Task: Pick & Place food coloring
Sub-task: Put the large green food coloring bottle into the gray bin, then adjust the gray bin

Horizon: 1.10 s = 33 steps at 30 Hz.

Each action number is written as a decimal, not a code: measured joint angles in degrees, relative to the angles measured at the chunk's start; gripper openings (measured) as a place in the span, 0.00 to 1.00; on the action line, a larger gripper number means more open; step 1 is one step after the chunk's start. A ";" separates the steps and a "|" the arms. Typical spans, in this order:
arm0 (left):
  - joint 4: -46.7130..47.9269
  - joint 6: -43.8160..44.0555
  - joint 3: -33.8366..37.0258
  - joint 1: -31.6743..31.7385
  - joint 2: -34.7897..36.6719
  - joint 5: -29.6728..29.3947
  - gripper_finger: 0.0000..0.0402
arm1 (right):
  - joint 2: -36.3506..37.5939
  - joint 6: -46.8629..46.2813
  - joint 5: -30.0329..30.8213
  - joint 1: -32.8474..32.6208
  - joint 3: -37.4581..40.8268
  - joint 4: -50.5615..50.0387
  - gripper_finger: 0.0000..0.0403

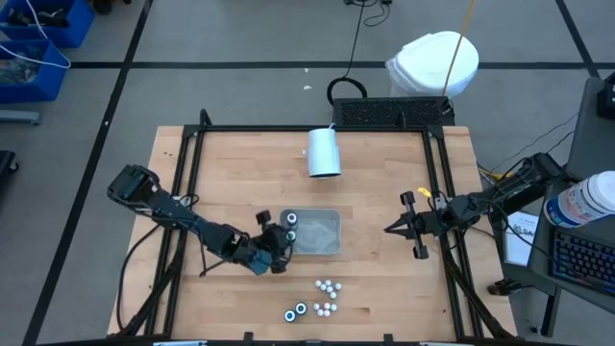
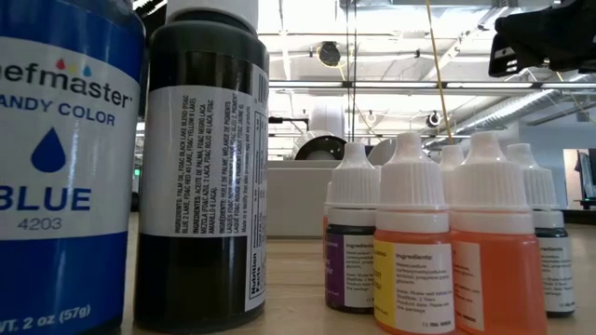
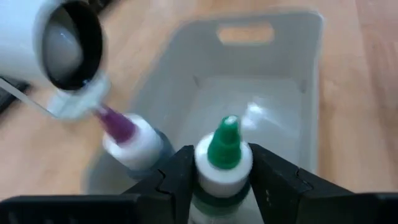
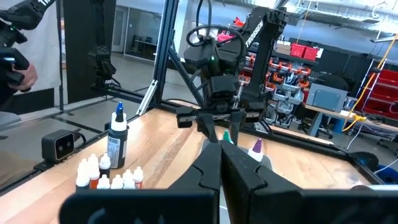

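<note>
High view: left gripper [image 1: 279, 237] sits at the 9 o'clock edge of the grey bin [image 1: 332, 247], mid-table; loose food coloring bottles [image 1: 326, 286] cluster near the table's 6 o'clock edge, two teal-rimmed ones [image 1: 295, 310] just beside them; the white cup [image 1: 324, 152] lies on its side toward 12 o'clock. Right gripper [image 1: 405, 229] waits at 3 o'clock, jaws fully closed, nothing held. Low view: small dropper bottles [image 2: 414, 247] stand upright, white caps, coloured liquid visible; a tall black bottle [image 2: 203, 158] and a blue jar [image 2: 65, 158] stand at 9 o'clock of them. Left wrist view: jaws partly open, releasing a green-tipped bottle [image 3: 224, 163] at its white collar over the bin; a purple-tipped one [image 3: 132, 140] already lies inside. Right wrist view: same bottles, no new info. Handling guess: light, rigid plastic, smooth and round, likely slippery and tippy. Grip at cap collar or shoulder, square across.
</note>
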<state>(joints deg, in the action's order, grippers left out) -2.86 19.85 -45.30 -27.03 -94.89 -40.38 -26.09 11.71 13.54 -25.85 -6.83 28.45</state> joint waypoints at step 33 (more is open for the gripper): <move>10.01 2.56 0.02 -9.73 17.24 -6.38 0.62 | -1.20 -2.21 -0.86 0.00 -0.02 -2.34 0.00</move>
<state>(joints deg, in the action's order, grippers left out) 7.15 22.41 -45.28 -36.76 -77.65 -46.76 -27.29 9.50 12.68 -25.85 -6.85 26.10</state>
